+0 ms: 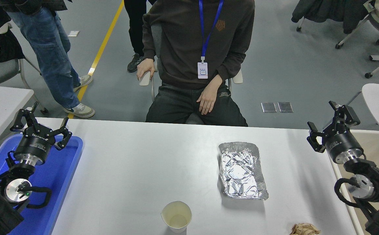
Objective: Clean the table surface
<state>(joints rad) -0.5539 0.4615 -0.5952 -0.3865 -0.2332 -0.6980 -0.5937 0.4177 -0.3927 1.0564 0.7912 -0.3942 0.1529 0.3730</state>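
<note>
The table surface (137, 163) is a wide white-grey top filling the lower half of the head view. On it lie a crumpled foil tray (242, 170) right of centre, an empty paper cup (176, 216) at the near edge, and a crumpled brown paper ball (304, 229) at the bottom right. My right gripper (329, 122) hangs open above the table's right edge, well clear of the foil tray. My left gripper (42, 123) stands open above the blue tray at the lower left.
A blue plastic tray (62, 176) sits at the left end of the table. A beige bin (377, 147) stands beyond the right edge. A seated person (197, 62) faces me from the far side, hands off the table. Another person stands at the top left.
</note>
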